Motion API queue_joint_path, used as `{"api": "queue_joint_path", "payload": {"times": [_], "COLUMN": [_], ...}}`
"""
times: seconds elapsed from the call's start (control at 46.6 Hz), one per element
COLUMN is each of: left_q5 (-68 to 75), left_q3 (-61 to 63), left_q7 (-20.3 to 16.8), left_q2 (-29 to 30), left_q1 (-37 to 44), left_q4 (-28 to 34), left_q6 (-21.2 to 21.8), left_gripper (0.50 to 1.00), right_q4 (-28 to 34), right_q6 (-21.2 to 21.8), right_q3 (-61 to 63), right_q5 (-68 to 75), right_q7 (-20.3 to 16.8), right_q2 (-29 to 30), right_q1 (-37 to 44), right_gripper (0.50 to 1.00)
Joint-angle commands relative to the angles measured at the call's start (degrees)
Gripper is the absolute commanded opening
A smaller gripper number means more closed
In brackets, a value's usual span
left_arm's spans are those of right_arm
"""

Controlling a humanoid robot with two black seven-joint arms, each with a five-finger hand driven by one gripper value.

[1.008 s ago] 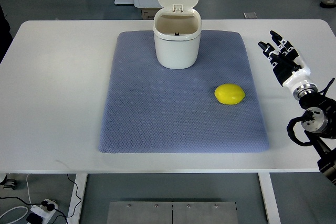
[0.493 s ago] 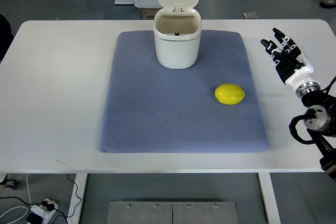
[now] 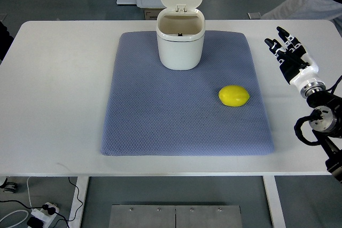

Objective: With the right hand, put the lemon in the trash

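Yellow oval lemon (image 3: 233, 95) lies on the quilted mat (image 3: 160, 121); right robot hand (image 3: 290, 57) spread wide, empty.

From my seat: table (image 3: 59, 89) top reads as smooth, matt white laminate. Mat (image 3: 160, 121) is blue-grey cloth with a fine woven, dimpled texture. Trash bin (image 3: 180, 44) looks like cream plastic, smooth, slight sheen (lid the same). Lemon (image 3: 234, 95) skin glossy yellow, faintly pebbled. Right hand (image 3: 291, 60): black and white hard plastic shells, metal-looking wrist.
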Motion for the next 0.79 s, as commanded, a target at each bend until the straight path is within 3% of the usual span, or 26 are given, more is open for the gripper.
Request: {"api": "queue_joint_path", "payload": {"times": [0.0,0.772], "left_q5": [0.0,0.0], "left_q3": [0.0,0.0], "left_q7": [0.0,0.0], "left_q2": [0.0,0.0], "left_q1": [0.02,0.02], "left_q4": [0.0,0.0], "left_q6": [0.01,0.01], "left_gripper": [1.0,1.0], "right_q4": [-0.01,-0.19], "right_q6": [0.31,0.48], "right_q3": [0.0,-9.4], "right_q5": [0.17,3.34], "right_q7": [0.0,-0.62], "right_q2": [-0.01,-3.26], "right_q1": [0.17,5.62], "right_gripper": [1.0,1.0]}}
